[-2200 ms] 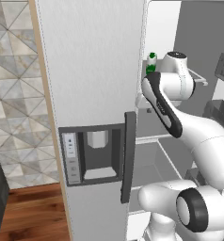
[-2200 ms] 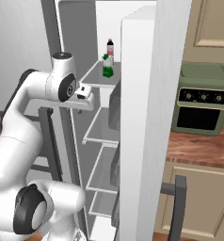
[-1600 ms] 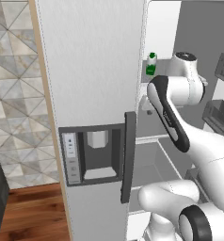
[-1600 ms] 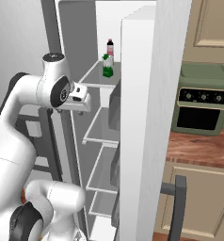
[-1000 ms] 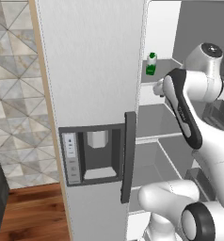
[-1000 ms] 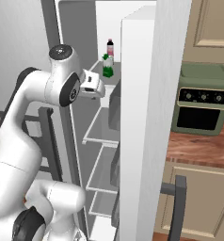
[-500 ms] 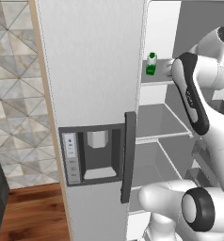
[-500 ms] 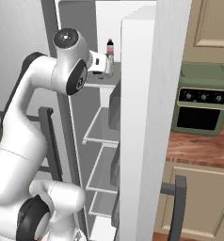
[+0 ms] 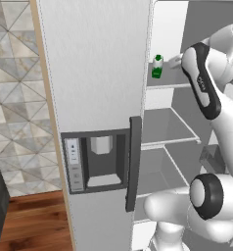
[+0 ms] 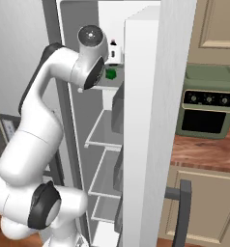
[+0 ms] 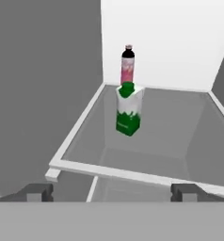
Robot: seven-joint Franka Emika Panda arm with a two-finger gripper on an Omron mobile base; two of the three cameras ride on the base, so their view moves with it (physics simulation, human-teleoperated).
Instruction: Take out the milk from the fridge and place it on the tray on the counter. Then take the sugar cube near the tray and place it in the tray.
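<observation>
The milk (image 11: 129, 109) is standing upright on an upper glass shelf (image 11: 170, 136) inside the open fridge (image 9: 94, 98) — straight ahead of the gripper (image 11: 112, 192) in the hand view, roughly centred btwn the two fingers (image 11: 36, 192) and well beyond them, w/ the shelf's front edge lying in between. Its long axis is running vertical, so a side-on approach looks right (my read, not a thing seen). A dark-capped pink bottle (image 11: 127, 66) is sitting just behind it, close enough to get nudged if the reach overshoots. The fingers are standing spread wide, holding nothing and touching nothing. From the left base view the milk (image 9: 157, 66) is near the shelf's left end, and the arm (image 9: 206, 83) is reaching in from the right.
</observation>
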